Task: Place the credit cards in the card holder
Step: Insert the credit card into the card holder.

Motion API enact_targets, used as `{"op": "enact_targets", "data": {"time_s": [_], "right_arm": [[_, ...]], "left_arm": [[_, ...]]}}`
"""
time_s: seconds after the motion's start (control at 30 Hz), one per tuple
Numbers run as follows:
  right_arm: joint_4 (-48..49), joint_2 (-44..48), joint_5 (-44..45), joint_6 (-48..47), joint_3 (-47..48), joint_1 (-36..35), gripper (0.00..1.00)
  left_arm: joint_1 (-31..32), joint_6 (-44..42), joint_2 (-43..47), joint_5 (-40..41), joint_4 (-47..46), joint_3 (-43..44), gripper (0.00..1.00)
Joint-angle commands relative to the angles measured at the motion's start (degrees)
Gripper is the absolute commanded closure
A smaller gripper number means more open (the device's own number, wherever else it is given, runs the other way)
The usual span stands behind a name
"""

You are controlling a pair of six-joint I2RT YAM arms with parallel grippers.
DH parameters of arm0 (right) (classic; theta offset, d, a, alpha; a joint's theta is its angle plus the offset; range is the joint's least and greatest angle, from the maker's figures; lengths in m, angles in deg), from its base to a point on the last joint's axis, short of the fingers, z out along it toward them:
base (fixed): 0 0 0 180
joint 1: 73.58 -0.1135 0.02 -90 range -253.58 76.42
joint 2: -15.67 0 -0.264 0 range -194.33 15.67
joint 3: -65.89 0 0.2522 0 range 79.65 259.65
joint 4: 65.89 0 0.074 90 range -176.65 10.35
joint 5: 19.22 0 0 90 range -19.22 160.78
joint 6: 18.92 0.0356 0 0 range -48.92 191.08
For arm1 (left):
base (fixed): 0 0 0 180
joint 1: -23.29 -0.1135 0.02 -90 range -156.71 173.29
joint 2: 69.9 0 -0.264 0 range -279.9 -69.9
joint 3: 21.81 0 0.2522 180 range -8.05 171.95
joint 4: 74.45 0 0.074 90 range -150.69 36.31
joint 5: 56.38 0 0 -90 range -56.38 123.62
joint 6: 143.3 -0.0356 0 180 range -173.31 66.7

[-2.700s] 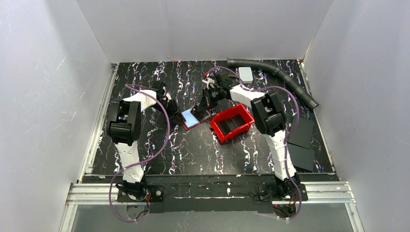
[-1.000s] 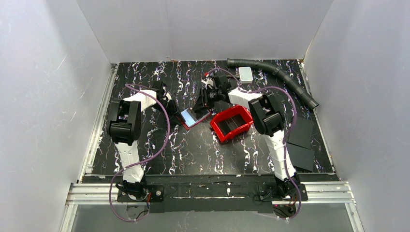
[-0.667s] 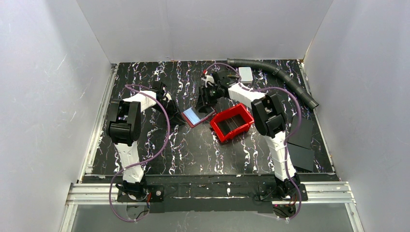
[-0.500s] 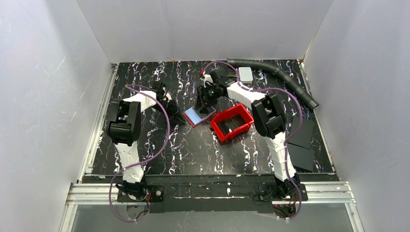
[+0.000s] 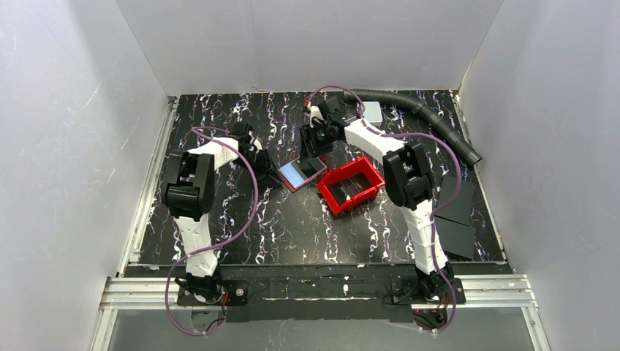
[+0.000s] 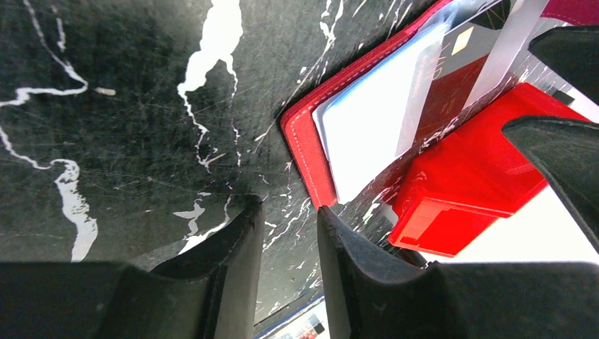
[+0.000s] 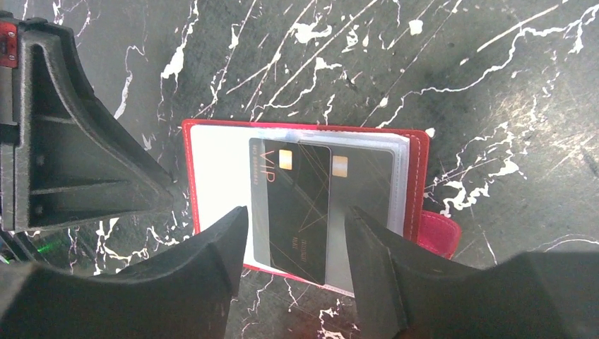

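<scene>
The small dark red folding card holder (image 5: 301,174) lies open and flat on the black marbled tabletop (image 5: 292,227), its near corner close to the bright red plastic bin (image 5: 351,184). Two thin dark credit cards (image 7: 297,205) overlap on it, one inside the right sleeve and the other only partly in the white left sleeve. The right gripper (image 7: 297,272) hangs above them, fingers spread wide and empty. The left gripper (image 6: 286,254), fingers narrowly parted and holding nothing, sits low just beside the holder's outer corner, with bare tabletop to its left.

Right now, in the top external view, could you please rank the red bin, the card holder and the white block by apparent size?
1. red bin
2. card holder, clearly smaller
3. white block, smallest as seen. It sits farther back on the table, which may shrink it slightly.
</scene>
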Motion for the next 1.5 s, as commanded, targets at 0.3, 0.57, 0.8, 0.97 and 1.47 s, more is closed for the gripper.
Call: {"op": "enact_targets", "data": {"time_s": [0.3,0.57,0.8,0.97,1.47], "right_arm": [[5.07,1.52,-4.25,2.79,-4.38,0.63,0.46],[12.32,2.45,-10.78,8.89,-10.70,0.45,0.49],[21.31,3.26,-16.58,16.83,-15.24,-0.45,0.50],[24.92,3.65,-17.84,19.50,-16.72,-1.21,0.51],[4.63,9.51,-5.28,3.80,-7.22,-0.25,0.36]], "left_arm": [[0.83,0.20,0.49,1.29,-0.24,-0.93,0.70],[1.49,0.62,-1.81,2.98,-0.49,-0.61,0.81],[1.89,0.98,-2.82,2.95,-1.11,-0.47,0.84],[1.93,0.78,-2.50,3.10,-1.07,-0.24,0.85],[1.67,-3.61,6.73,4.82,4.12,-2.06,0.72]]}}
